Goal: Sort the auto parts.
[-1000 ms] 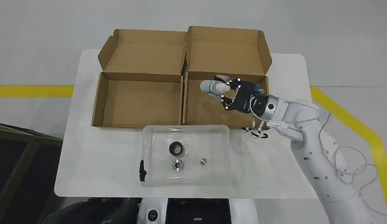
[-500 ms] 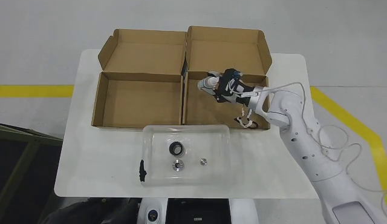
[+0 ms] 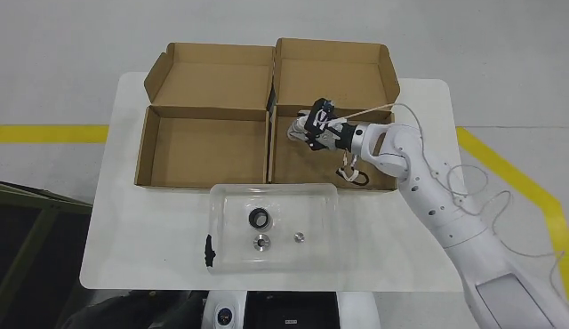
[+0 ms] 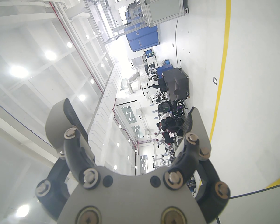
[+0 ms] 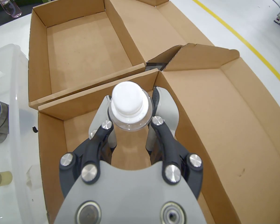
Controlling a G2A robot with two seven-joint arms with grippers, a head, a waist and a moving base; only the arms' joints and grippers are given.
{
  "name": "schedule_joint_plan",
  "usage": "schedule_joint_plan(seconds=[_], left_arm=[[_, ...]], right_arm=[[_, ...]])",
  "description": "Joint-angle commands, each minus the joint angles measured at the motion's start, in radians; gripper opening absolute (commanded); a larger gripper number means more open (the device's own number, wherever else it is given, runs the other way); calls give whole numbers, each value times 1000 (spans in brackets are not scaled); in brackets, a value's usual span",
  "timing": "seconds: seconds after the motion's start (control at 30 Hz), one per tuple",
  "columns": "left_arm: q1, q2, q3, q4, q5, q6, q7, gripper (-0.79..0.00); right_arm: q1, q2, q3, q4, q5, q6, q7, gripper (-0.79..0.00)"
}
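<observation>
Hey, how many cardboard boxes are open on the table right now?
2. The left box and the right box stand side by side beyond the clear tub. The right tool holds a white-capped part over the right box.

Boxes (image 3: 204,151) brown; part (image 5: 128,104) clear w/ white cap — bin (image 3: 229,197) clear.
</observation>
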Motion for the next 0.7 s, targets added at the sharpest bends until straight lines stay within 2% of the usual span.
schedule_joint_plan(seconds=[0.0,0.03,0.1,0.23,0.4,0.5,0.57,0.67], left_arm=[[0,0,0,0,0,0,0,0],[0,0,0,0,0,0,0,0],[0,0,0,0,0,0,0,0],[0,0,0,0,0,0,0,0],[0,0,0,0,0,0,0,0],[0,0,0,0,0,0,0,0],[0,0,0,0,0,0,0,0],[0,0,0,0,0,0,0,0]], right_arm=[[15,-7,-15,24,2,0,0,-785],[21,-10,-21,36,3,1,0,-785],[34,-16,-34,57,2,1,3,-720],[53,-28,-55,93,12,-1,10,-526],[71,-41,-75,134,16,-4,9,-406],[77,-44,-81,137,0,-1,16,-71],[77,-42,-75,119,-8,-5,16,-12],[70,-35,-56,55,-29,-3,29,0]])
